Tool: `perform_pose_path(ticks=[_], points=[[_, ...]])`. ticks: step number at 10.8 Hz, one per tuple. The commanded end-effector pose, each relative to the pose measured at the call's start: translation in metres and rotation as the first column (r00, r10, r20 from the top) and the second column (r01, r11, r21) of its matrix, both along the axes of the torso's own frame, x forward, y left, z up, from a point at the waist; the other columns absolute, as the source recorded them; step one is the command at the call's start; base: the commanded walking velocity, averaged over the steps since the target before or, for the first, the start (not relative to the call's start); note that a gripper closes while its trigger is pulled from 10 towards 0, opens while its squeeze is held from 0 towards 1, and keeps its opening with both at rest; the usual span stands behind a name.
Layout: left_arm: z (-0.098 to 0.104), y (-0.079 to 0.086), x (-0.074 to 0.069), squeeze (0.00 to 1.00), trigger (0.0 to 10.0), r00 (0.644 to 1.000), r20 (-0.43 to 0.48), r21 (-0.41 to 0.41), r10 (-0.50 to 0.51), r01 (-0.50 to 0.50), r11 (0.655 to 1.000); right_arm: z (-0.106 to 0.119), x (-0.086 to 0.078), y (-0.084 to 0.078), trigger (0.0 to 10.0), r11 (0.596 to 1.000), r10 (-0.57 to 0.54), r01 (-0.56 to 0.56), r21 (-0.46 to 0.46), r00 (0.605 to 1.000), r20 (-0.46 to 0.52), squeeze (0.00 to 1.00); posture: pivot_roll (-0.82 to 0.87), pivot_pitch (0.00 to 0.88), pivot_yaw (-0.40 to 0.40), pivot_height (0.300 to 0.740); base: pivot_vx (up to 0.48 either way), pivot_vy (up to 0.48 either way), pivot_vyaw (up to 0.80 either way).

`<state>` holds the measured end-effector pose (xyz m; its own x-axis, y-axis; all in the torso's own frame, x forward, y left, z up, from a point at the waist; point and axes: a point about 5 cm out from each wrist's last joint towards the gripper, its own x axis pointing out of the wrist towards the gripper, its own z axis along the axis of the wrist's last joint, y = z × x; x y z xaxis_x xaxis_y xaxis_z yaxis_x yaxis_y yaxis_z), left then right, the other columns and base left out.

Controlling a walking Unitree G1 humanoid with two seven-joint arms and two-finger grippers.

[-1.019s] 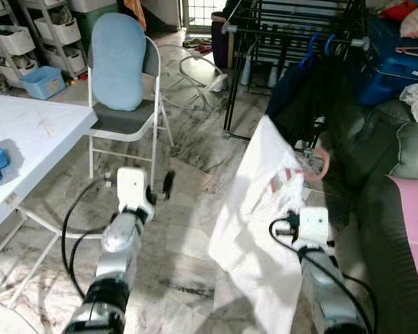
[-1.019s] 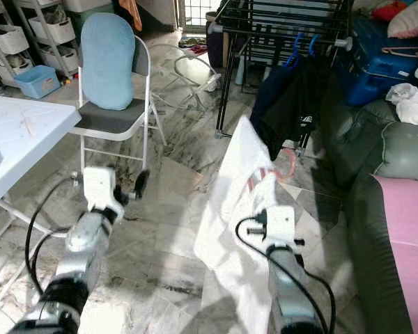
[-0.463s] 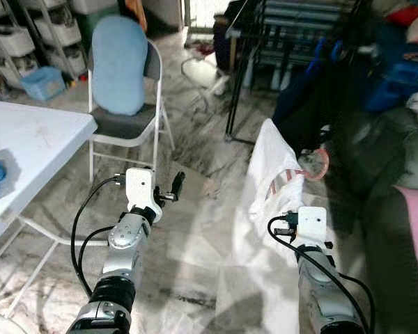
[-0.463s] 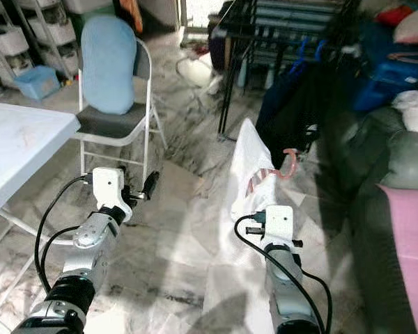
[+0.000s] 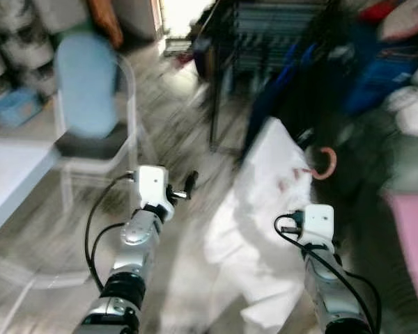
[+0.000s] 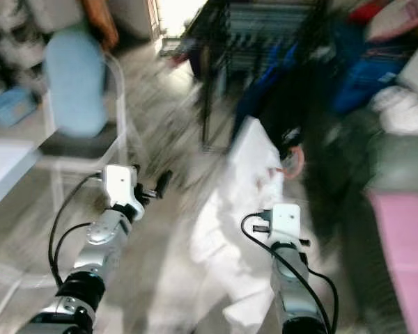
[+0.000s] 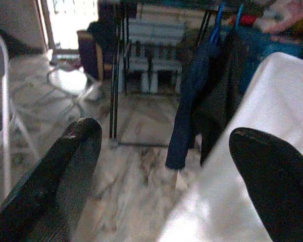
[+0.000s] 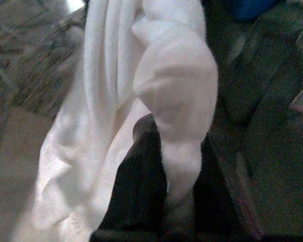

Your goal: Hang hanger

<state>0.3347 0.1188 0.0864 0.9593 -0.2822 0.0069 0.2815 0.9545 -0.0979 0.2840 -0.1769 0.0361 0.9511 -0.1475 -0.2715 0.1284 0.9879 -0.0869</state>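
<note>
Mid-stride toward the black drying rack [image 5: 279, 42], my right pincer [image 8: 166, 201] pinches a fold of the white garment [image 5: 265, 209] on its pink-hooked hanger [image 5: 325, 163], my left pincer [image 7: 161, 166] hangs spread and empty, and the hanging itself is, I judge, not yet done.

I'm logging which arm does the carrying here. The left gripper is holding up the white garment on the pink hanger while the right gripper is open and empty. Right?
Not quite: the arms are swapped. The right wrist view shows the right gripper shut on the white garment, whose pink hanger hook sticks out in the head views. The left wrist view shows the left gripper open and empty.
</note>
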Motion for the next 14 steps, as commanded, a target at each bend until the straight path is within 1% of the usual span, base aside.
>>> perform_pose_path(ticks=[1,3,4,7,10,11,12,13,14], points=[[-0.001,0.013,0.001,0.00,10.0,1.000,-0.009,0.022,0.027,-0.026,0.999,0.013,0.008,0.011,10.0,1.000,0.022,-0.023,0.021,0.998,0.060,0.00,-0.16,0.000,0.034,0.740,0.409,0.247,0.00],[-0.001,0.013,0.003,0.00,10.0,0.999,-0.024,0.018,0.025,-0.025,1.000,0.012,0.009,0.011,10.0,1.000,0.022,-0.023,0.019,0.998,0.059,0.00,-0.16,0.000,0.039,0.740,0.388,0.279,0.00],[-0.002,0.011,0.004,0.00,10.0,0.999,-0.044,0.000,0.022,-0.022,1.000,0.012,0.009,0.010,10.0,1.000,0.020,-0.021,0.017,0.998,0.057,0.00,-0.17,0.000,0.040,0.740,0.277,0.394,0.00],[-0.006,0.008,0.002,0.00,10.0,0.998,-0.061,0.003,0.010,-0.010,1.000,0.011,0.007,0.009,10.0,1.000,0.015,-0.016,0.011,0.998,0.053,0.00,-0.18,0.000,0.036,0.740,0.000,0.440,0.00],[-0.013,0.009,-0.001,0.00,10.0,0.996,-0.090,0.014,0.022,-0.021,1.000,0.011,0.006,0.008,10.0,1.000,0.017,-0.018,0.006,0.999,0.046,0.00,-0.18,0.000,0.024,0.740,0.000,0.446,0.00],[-0.015,0.012,-0.002,0.00,10.0,0.994,-0.106,0.039,0.030,-0.026,0.999,0.011,0.006,0.009,10.0,1.000,0.019,-0.020,0.006,0.999,0.045,0.00,-0.18,0.000,0.024,0.740,0.000,0.476,0.00],[-0.016,0.018,-0.003,0.00,10.0,0.993,-0.098,0.074,0.059,-0.052,0.996,0.010,0.006,0.008,10.0,1.000,0.028,-0.028,0.002,0.999,0.038,0.00,-0.16,0.000,0.006,0.740,0.000,0.000,0.00],[-0.017,0.023,-0.006,0.00,10.0,0.995,-0.089,0.111,0.043,-0.033,0.993,0.008,0.006,0.007,10.0,0.999,0.048,-0.048,-0.008,0.999,0.021,0.00,-0.14,0.000,-0.021,0.740,0.000,0.000,0.00],[-0.020,0.030,-0.010,0.00,10.0,0.996,-0.089,0.175,0.021,-0.005,0.984,0.006,0.005,0.007,10.0,0.997,0.074,-0.074,-0.015,0.997,0.003,0.00,-0.13,0.000,-0.034,0.740,0.000,0.000,0.00]])
